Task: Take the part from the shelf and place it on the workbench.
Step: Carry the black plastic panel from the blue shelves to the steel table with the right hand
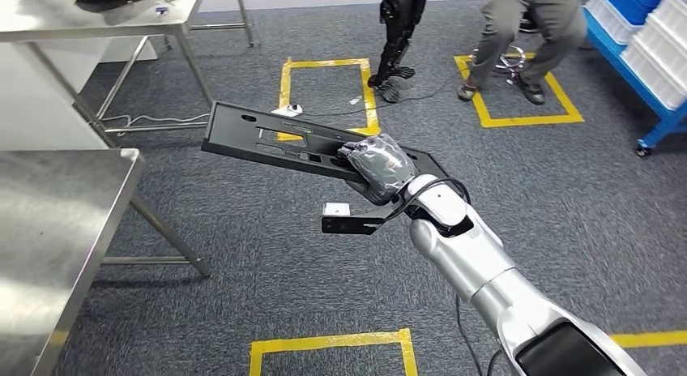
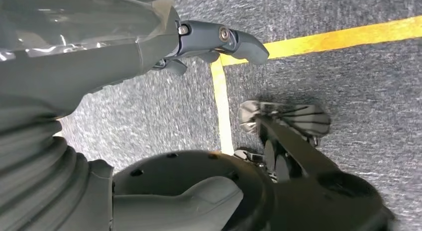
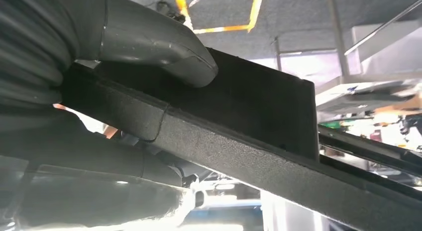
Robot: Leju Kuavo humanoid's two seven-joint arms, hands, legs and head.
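We see our right hand (image 1: 377, 169), in its grey ribbed cover, closed on the side edge, between the middle and one end, of a long flat black plastic part with slots and cut-outs (image 1: 267, 138). The part juts away from the hand mostly to its left, held in the air above the dark grey carpeted floor (image 1: 243, 230). In the right wrist view the thick grey thumb (image 3: 159, 47) presses on the top face of the part (image 3: 249, 141) while the darker fingers lie under it, half lost in shadow.

Below and to the left of the hand stands a steel worktop (image 1: 57, 222), its near side cut off by the picture edge; the part's far end is beside it, apart from it. A second steel table (image 1: 97, 19) stands further off past the part's far end, with a dark object on it that we cannot make out. Yellow tape squares (image 1: 324, 92) mark the floor beyond the hand. A person's legs (image 1: 526, 36) and a dark robot leg (image 1: 397, 36) stand further back, and blue racks with white bins (image 1: 648, 44) are off to the hand's right.

Our left hand (image 2: 199, 42) hangs over the floor; its dark fingers hold nothing, though how far they curl we cannot tell.
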